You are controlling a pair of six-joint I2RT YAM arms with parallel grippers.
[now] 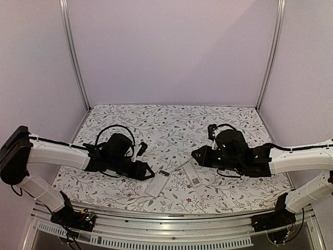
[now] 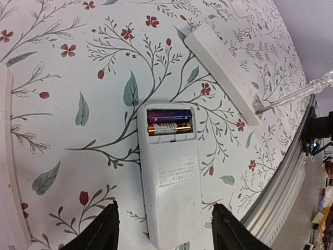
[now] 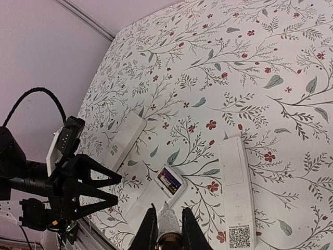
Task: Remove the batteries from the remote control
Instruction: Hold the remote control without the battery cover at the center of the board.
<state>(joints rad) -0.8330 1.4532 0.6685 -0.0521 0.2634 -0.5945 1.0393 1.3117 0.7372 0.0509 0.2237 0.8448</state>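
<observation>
From above, your left gripper hangs just beside the open remote, with the right gripper off to its right. Left wrist now: fingers spread wide, straddling the remote's lower end, and the batteries sit in their uncovered compartment. Right wrist: your jaws are clamped on a clear tool, close to that same remote

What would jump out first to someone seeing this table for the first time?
The white remote lying back-up near the table's front edge, its compartment open on two batteries, purple and gold. The left arm's jaws stand open either side of its near end, over a busy floral tablecloth.
</observation>
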